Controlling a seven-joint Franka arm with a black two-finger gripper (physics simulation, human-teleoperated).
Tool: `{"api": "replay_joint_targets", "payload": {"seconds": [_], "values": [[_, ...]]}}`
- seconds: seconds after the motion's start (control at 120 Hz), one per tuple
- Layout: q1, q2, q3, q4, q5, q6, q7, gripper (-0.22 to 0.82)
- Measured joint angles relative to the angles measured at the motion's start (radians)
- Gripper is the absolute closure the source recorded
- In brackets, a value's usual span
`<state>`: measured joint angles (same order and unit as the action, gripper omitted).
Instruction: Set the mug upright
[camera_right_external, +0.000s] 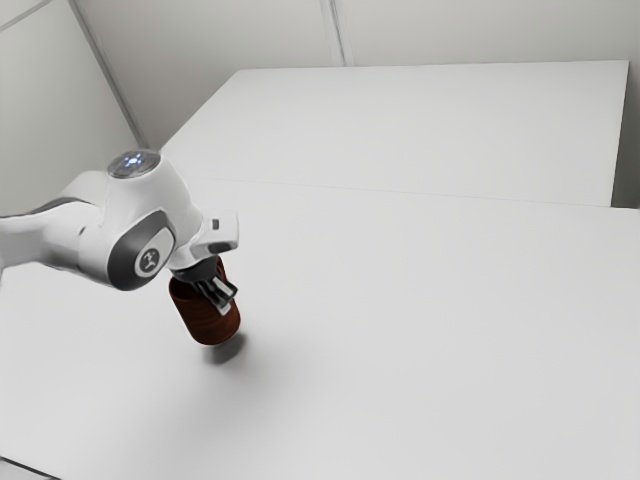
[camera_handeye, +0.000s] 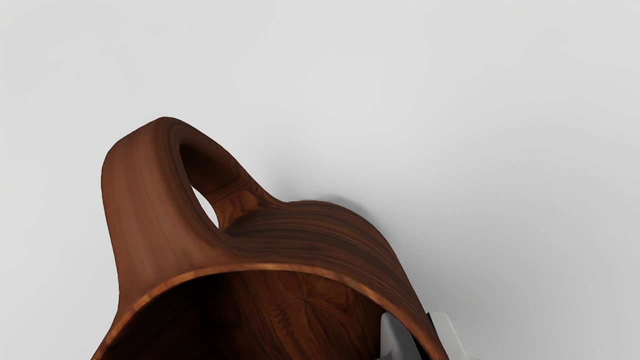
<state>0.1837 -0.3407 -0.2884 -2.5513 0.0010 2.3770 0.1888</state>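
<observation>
Gripper (camera_handeye: 419, 322) nearly closed, pinching the wooden mug (camera_right_external: 205, 322) by its side wall (camera_handeye: 345, 245), holds it tilted over the white table (camera_right_external: 400, 330), where releasing before it stands level could topple it sideways.

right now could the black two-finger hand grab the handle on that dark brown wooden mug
Probably not: the hand is shut on the mug's wall, one finger inside, so it would likely need to release first; the handle looks unobstructed.
</observation>
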Motion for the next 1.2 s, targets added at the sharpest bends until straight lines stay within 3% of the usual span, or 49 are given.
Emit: {"api": "replay_joint_targets", "payload": {"seconds": [0.242, 0.742, 0.983, 1.2], "values": [[0.005, 0.053, 0.000, -0.011, 0.022, 0.110, -0.091, 0.79], [0.010, 0.163, 0.000, -0.009, 0.026, 0.177, -0.195, 0.78], [0.009, 0.152, -0.001, 0.002, 0.012, 0.178, -0.198, 0.46], [0.011, 0.108, -0.001, 0.030, 0.007, 0.161, -0.184, 0.27]]}}
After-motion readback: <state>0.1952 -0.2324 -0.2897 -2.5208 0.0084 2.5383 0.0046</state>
